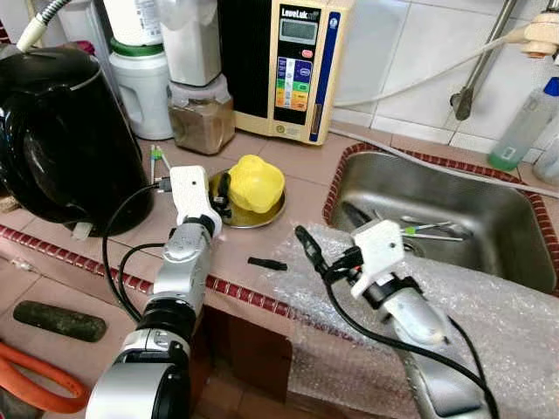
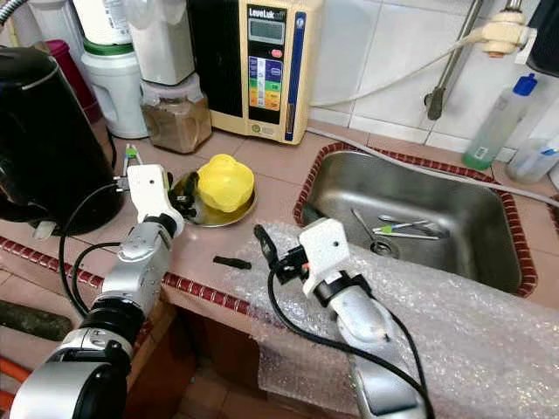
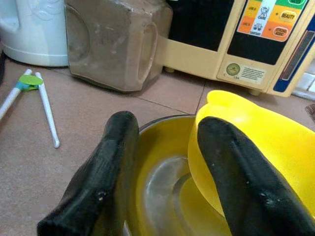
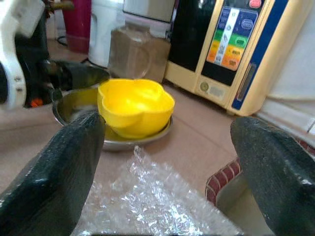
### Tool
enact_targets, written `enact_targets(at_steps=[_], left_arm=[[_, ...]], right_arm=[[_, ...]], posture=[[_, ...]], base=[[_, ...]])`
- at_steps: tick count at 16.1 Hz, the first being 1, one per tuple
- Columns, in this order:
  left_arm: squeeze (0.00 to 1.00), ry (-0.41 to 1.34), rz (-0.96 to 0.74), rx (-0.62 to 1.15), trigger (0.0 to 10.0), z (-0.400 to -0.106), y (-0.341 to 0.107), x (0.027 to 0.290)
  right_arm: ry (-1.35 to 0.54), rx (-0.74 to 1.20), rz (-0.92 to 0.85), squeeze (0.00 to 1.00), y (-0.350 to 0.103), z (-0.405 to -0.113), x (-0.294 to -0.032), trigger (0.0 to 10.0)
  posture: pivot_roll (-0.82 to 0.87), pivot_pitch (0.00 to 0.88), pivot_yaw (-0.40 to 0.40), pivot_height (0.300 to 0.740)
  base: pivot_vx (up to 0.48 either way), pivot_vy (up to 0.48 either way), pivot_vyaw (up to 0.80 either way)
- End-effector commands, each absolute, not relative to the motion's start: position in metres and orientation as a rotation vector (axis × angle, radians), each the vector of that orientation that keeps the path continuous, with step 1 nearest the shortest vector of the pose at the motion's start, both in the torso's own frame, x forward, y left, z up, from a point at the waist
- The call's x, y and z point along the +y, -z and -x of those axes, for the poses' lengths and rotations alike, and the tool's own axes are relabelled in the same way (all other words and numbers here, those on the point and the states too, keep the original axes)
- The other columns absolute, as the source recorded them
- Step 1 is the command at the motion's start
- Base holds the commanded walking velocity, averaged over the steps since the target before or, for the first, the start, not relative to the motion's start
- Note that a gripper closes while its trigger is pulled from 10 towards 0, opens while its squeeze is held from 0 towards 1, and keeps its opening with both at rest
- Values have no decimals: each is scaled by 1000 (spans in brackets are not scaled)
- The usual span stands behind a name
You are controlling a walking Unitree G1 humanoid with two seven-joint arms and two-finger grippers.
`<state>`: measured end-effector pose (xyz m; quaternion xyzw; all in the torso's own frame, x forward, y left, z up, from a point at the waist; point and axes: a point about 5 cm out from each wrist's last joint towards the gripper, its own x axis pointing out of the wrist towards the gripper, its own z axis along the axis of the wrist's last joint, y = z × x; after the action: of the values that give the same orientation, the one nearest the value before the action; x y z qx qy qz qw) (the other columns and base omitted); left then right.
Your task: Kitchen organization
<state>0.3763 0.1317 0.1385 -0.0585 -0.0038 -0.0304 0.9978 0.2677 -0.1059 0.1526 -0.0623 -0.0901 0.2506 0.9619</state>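
A yellow flower-shaped bowl sits in a shallow steel dish on the tiled counter. My left gripper is open at the dish's left side. In the left wrist view, its fingers straddle the dish rim and the near edge of the yellow bowl. My right gripper is open wide over a sheet of bubble wrap, right of the dish, and points toward the bowl. It holds nothing.
A black kettle stands close on the left. A jar of brown powder, a white jar and a water ionizer line the back. The steel sink holds utensils. A small black piece lies near the counter edge.
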Motion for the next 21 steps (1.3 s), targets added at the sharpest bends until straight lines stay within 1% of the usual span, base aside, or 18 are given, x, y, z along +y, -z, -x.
enact_targets(at_steps=[1,2,4,6,7,8,11,13,15,16,17,18,21], left_arm=[[1000,90,123,-6,10000,-379,-144,125],[1000,101,134,-5,10000,-380,-145,124],[1000,109,143,-14,10000,-381,-149,125],[1000,117,156,-32,10000,-381,-152,124],[1000,129,129,-41,10000,-381,-155,123],[1000,142,105,-17,10000,-380,-153,121],[1000,141,92,47,10000,-379,-144,120],[1000,155,108,71,10000,-379,-143,116],[1000,175,87,108,10000,-379,-140,110],[714,194,80,131,10000,-378,-138,107],[0,208,59,145,4039,-378,-136,104],[0,226,35,162,0,-377,-134,102],[0,242,2,210,0,-376,-129,101]], right_arm=[[-528,-166,115,0,-155,-265,-107,10000],[-593,-131,128,0,-154,-260,-105,10000],[-635,-122,144,0,-156,-252,-103,10000],[-636,-116,151,0,-156,-251,-103,10000],[-631,-90,154,0,-152,-249,-104,10000],[-627,-58,158,0,-146,-246,-104,10000],[-641,-54,155,0,-146,-245,-98,10000],[-646,-53,161,0,-146,-246,-97,10000],[-642,-51,168,0,-145,-247,-97,10000],[-641,-50,169,0,-145,-248,-96,10000],[-641,-49,170,0,-145,-247,-96,10000],[-646,-44,175,0,-143,-246,-94,10000],[-653,-30,196,0,-139,-245,-93,10000]], posture=[[100,0,-16,740],[100,0,-11,740],[99,0,-10,740],[99,0,-7,740],[102,0,-5,740],[102,0,-6,740],[109,0,-6,740],[113,0,-3,740],[111,0,0,740],[110,0,2,740],[109,0,3,740],[109,0,3,740],[109,0,4,740]], base=[[0,0,0],[0,0,0],[0,0,0],[0,0,0],[0,0,0],[0,0,0],[0,0,0],[0,0,0],[0,0,0],[0,0,0],[0,0,0],[0,0,0],[0,0,0]])
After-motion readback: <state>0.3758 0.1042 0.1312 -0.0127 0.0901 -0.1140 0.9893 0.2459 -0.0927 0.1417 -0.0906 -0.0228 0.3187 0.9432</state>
